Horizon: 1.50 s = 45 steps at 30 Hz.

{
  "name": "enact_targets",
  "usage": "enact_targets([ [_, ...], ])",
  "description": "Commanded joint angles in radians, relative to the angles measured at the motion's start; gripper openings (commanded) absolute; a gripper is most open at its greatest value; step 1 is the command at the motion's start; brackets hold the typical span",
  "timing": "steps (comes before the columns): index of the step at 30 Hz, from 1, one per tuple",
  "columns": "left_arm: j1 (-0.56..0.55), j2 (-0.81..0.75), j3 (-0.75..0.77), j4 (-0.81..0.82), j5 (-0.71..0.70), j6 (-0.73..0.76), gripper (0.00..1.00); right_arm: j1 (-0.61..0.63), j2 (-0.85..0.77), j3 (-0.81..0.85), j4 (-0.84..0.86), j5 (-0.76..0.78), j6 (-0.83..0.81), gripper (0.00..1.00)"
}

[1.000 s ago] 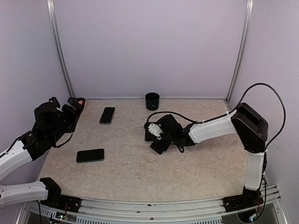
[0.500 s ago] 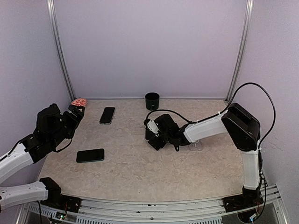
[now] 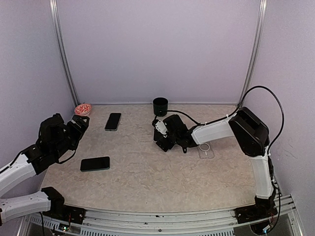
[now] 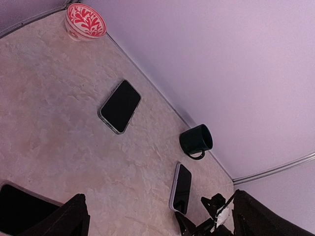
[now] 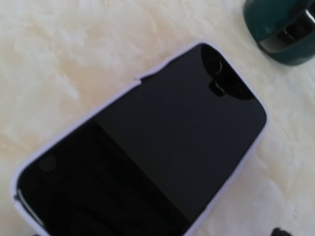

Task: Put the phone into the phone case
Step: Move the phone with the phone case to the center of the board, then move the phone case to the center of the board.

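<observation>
The right gripper [image 3: 163, 142] hangs low over the middle of the table [image 3: 147, 182] with its jaws spread. It holds nothing. The left gripper [image 3: 80, 123] sits high at the left edge, and its fingers [image 4: 69, 219] are also wide apart. Right under the right gripper a pale-rimmed phone [image 5: 142, 157] lies flat, screen up. The green mug [image 3: 160, 106] stands by the back wall, its inside too dark to judge. The red bowl [image 4: 86, 20] in the far left corner shows only its pattern. The clear case [image 3: 206, 150] lies flat just right of the right gripper, with the table showing through it. From above, the gripper hides the pale-rimmed phone, but the left wrist camera shows its whole length. Its long axis runs front to back, one short end toward the mug. Two more phones lie to the left, a far phone [image 3: 112, 121] and a near phone [image 3: 95, 163].
</observation>
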Motion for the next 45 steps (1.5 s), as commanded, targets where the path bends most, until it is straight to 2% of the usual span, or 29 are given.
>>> enact_targets([
  [1, 0.009, -0.006, -0.015, 0.008, 0.014, 0.003, 0.99, -0.01, 0.028, 0.036, -0.001, -0.02, -0.018, 1.0],
  [7, 0.009, -0.005, -0.032, 0.014, 0.022, 0.005, 0.99, -0.012, 0.018, 0.043, -0.009, -0.033, -0.015, 1.0],
  [17, 0.009, 0.011, -0.094, 0.006, 0.044, 0.036, 0.99, -0.019, -0.208, -0.109, -0.043, -0.086, 0.068, 1.0],
  [24, 0.008, 0.028, -0.16, 0.087, 0.114, 0.026, 0.99, -0.11, -0.378, -0.249, -0.085, -0.149, 0.267, 1.0],
  [29, -0.004, 0.083, -0.153, 0.147, 0.147, 0.047, 0.99, -0.235, -0.449, -0.308, -0.12, -0.169, 0.354, 0.99],
  [32, -0.019, 0.112, -0.151, 0.176, 0.155, 0.055, 0.99, -0.331, -0.465, -0.335, -0.13, -0.227, 0.391, 1.0],
  [38, -0.054, 0.159, -0.163, 0.229, 0.151, 0.06, 0.99, -0.524, -0.406, -0.35, -0.084, -0.473, 0.453, 1.0],
  [45, -0.072, 0.203, -0.158, 0.252, 0.154, 0.063, 0.99, -0.598, -0.278, -0.262, -0.101, -0.66, 0.406, 0.98],
])
